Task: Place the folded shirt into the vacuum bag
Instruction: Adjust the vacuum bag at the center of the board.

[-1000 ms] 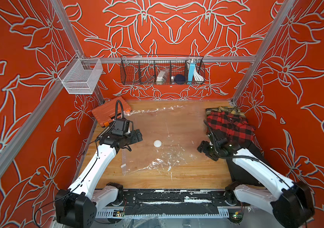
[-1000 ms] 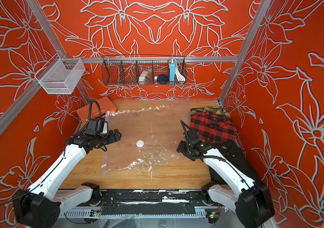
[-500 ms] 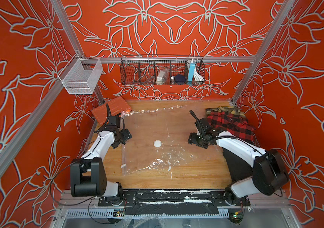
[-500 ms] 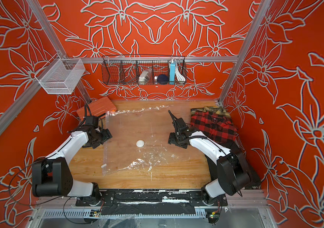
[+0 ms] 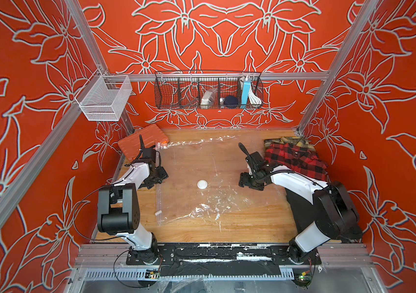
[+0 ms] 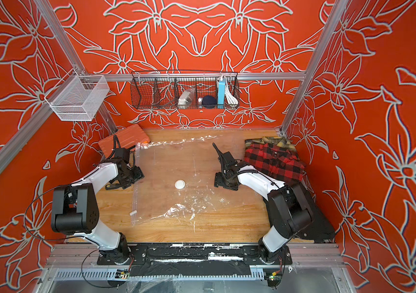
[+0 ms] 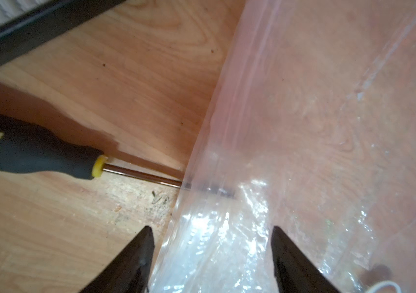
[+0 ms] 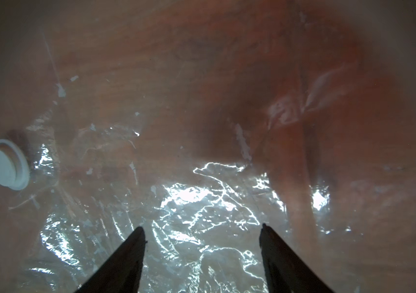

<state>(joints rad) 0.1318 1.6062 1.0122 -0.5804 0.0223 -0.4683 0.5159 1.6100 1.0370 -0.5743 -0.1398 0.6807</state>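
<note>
Red floral walls [image 5: 214, 38], wooden surface [image 5: 252, 229]. Orange case [image 5: 142, 143] was parked back-left, clear of the work area. Screwdriver [image 7: 37, 152] was laid just beside the vacuum bag [image 5: 202, 162], its tip seen through the zip-seal strip [image 7: 227, 114]; whether under or inside the plastic could not be told. Left arm [image 5: 138, 172] was set low at that strip, presumably because the mouth has to be opened there first. Left jaws: apart, strip edge lying between the tips, nothing seen clamped. Bag was spread flat mid-surface, valve cap [image 5: 202, 184] up, slider clip [image 5: 158, 212] at the strip's near end; nothing was seen inside. Right arm [image 5: 290, 178] was held over the bag's right side. Right jaws: apart above crinkled plastic, nothing held, contact could not be told. Folded shirt [image 5: 293, 157], red plaid, was left back-right, outside the bag, just behind the right arm. It was judged staged for a right-side pick, then a carry across to the mouth.
</note>
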